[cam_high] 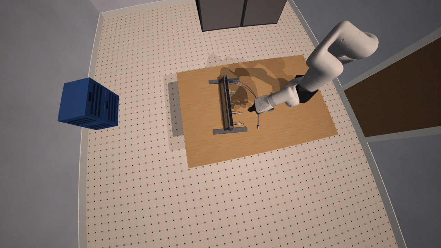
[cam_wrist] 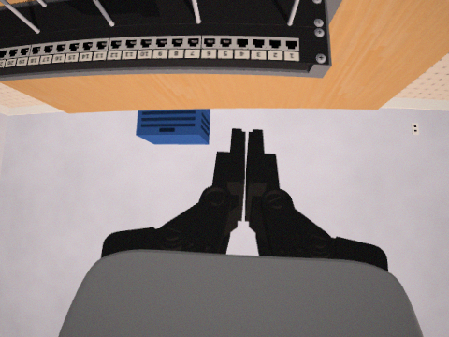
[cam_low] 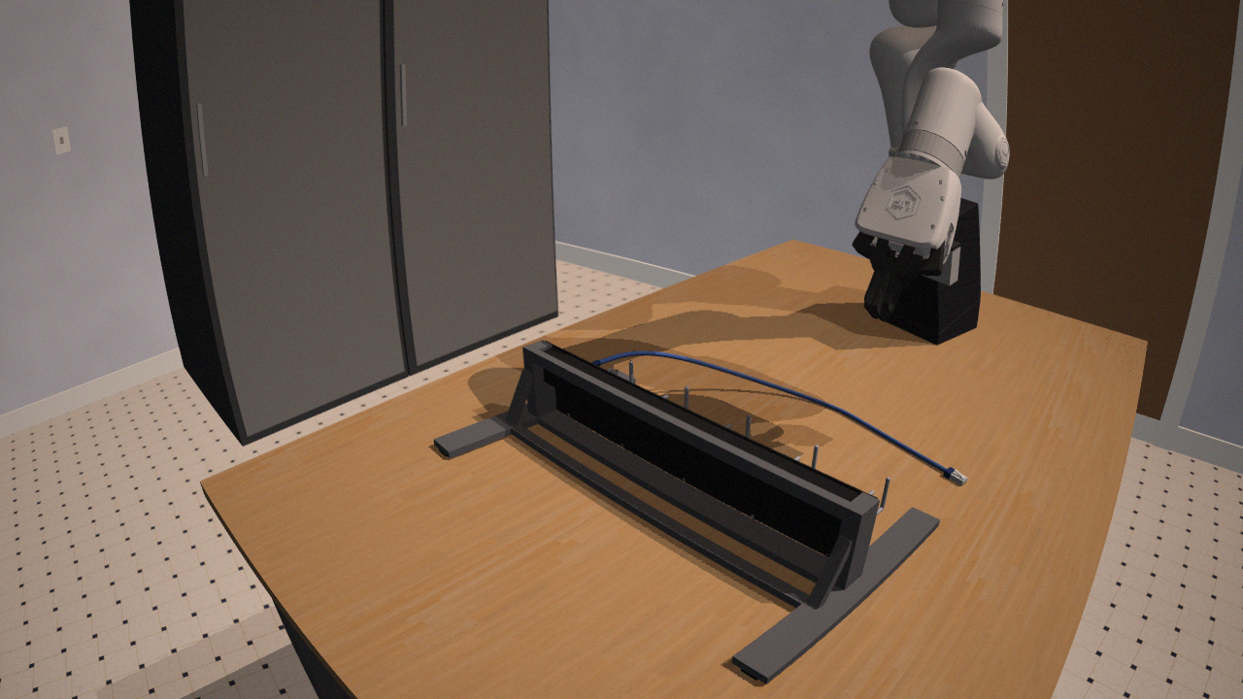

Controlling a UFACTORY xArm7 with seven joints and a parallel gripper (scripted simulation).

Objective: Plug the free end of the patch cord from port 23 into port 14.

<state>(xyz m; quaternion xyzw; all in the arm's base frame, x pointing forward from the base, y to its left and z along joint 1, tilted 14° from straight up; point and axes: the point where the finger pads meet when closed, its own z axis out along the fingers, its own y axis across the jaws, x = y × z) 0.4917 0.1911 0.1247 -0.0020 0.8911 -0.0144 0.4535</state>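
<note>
Presently, the pincer (cam_high: pixel 249 109) (cam_low: pixel 879 313) (cam_wrist: pixel 245 150) is closed on nothing, its fingers narrow. The RJ45 plug (cam_high: pixel 258 126) (cam_low: pixel 956 475) is free, at five o'clock from the pincer in the top view; its blue patch cord (cam_high: pixel 258 118) (cam_low: pixel 782 387) arcs back to the twelve o'clock end of the patch-panel rack (cam_high: pixel 228 104) (cam_low: pixel 695 430) (cam_wrist: pixel 314 47). Port 14 (cam_wrist: pixel 87 46), at ten o'clock from the fingertips in the wrist view, has no plug in it. Likely faults: (a) lowering the pincer unopened would push the plug or cord aside rather than grasp it; (b) the projecting management rods (cam_high: pixel 238 123) (cam_low: pixel 885 493) (cam_wrist: pixel 196 11) could snag cord or fingers on approach; (c) the inverted labels in the wrist view invite a miscount, hence a neighbouring port; (d) a plug gripped rolled would meet the port latch down and jam; (e) hard insertion could slide the loose rack across the desk (cam_high: pixel 209 151) (cam_low: pixel 608 608) (cam_wrist: pixel 234 91), leaving the latch unengaged.
</note>
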